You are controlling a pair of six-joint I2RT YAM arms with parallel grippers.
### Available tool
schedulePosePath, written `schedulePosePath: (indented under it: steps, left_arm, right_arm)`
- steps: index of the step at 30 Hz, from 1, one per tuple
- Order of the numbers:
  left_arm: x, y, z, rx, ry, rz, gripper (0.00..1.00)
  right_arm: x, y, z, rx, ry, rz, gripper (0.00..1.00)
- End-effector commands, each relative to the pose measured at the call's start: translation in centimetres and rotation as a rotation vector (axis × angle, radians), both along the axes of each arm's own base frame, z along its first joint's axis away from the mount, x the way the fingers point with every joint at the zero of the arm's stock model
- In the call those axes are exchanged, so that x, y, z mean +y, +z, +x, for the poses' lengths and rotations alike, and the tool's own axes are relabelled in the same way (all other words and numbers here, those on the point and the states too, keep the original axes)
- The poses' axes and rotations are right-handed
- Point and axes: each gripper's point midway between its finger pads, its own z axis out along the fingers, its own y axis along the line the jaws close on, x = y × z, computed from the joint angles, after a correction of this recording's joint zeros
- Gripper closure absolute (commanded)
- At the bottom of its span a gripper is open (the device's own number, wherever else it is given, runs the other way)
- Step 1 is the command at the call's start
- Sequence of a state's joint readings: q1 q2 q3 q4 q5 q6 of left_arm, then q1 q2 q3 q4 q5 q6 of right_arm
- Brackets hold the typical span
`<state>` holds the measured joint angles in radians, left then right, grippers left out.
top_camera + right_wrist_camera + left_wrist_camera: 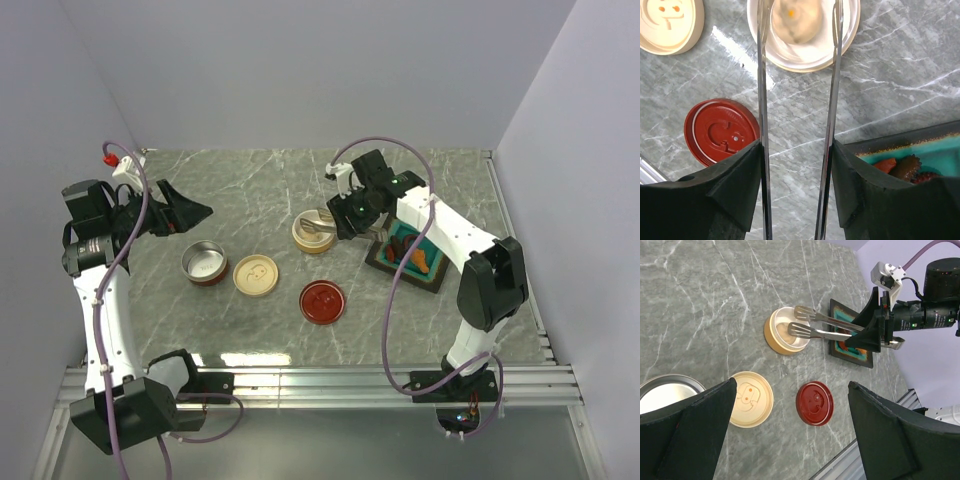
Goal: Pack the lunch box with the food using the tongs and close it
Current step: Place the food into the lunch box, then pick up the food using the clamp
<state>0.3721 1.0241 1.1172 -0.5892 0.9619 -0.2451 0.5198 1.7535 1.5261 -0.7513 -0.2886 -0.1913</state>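
Tongs [762,100] sit in the right gripper [796,150], whose fingers are clasped on the outside of the two silver arms. The arms stand apart, their tips over the tan bowl [771,337]. Inside that bowl lies a pale piece [796,20] of food with an orange fleck. It seems free of the tips, though the wrist view cuts them off. Just right of the bowl sits a dark tray [920,136] with a teal floor, carrying orange and brown pieces [905,167]. Near the bowl, toward the arm bases, a red lid [322,302] lies flat. Left of the bowl is a cream lid [255,275], and beyond it a silver-lined container [204,262]. Farther left of the bowl, the left gripper [185,214] hangs above the table [250,190], jaws spread wide with nothing between them.
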Motion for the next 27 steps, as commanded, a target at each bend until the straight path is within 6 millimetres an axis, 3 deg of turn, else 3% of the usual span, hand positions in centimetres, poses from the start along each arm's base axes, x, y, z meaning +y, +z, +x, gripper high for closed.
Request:
schedulePosePath:
  steps: [1, 7, 11, 15, 17, 19, 23, 27]
  left_arm:
    - [0.3, 1.8, 0.2, -0.063, 0.002, 0.038, 0.01]
    - [0.3, 2.1, 0.1, -0.071, -0.005, 0.043, 0.01]
    - [0.2, 2.4, 0.2, -0.082, -0.023, 0.047, 0.01]
    - [0.3, 2.4, 0.3, -0.089, -0.033, 0.072, 0.00]
    - [0.4, 2.4, 0.3, -0.092, -0.030, 0.083, 0.01]
    - [0.3, 2.3, 0.4, -0.090, -0.042, 0.072, 0.01]
    - [0.0, 2.7, 0.6, -0.092, -0.058, 0.046, 0.01]
    - [0.3, 2.6, 1.0, -0.095, -0.047, 0.054, 0.01]
  right_arm:
    - [0.7, 2.4, 0.9, -0.076, 0.005, 0.035, 0.38]
    - [0.4, 5.7, 0.7, -0.118, -0.002, 0.070, 0.40]
    - [-1.8, 8.6, -0.3, -0.146, -0.016, 0.108, 0.40]
    - [-6.3, 9.1, -2.0, -0.116, -0.068, 0.101, 0.41]
    - [-9.8, 8.9, -2.4, -0.118, -0.126, 0.083, 0.41]
    - [-13.4, 8.2, -2.7, -0.115, -0.181, 0.045, 0.41]
    - [-18.5, 6.9, -4.9, -0.078, -0.252, -0.025, 0.41]
    - [-21.5, 5.6, -7.4, -0.014, -0.301, -0.060, 0.41]
